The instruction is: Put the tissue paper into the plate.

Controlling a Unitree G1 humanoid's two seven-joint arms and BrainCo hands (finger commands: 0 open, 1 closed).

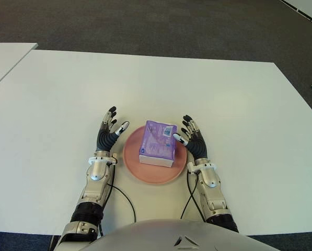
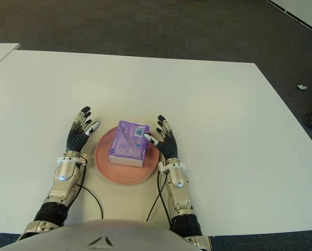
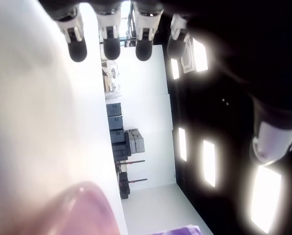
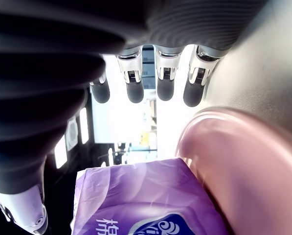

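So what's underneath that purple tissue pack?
The pink plate lies under the tissue pack; its rim shows except at the far side, its middle is covered. The left robot hand and right robot hand flank it, open.

Print on tissue pack partly readable in right wrist view. Pack hides plate centre. Left wrist view: plate only a blurred pink edge.
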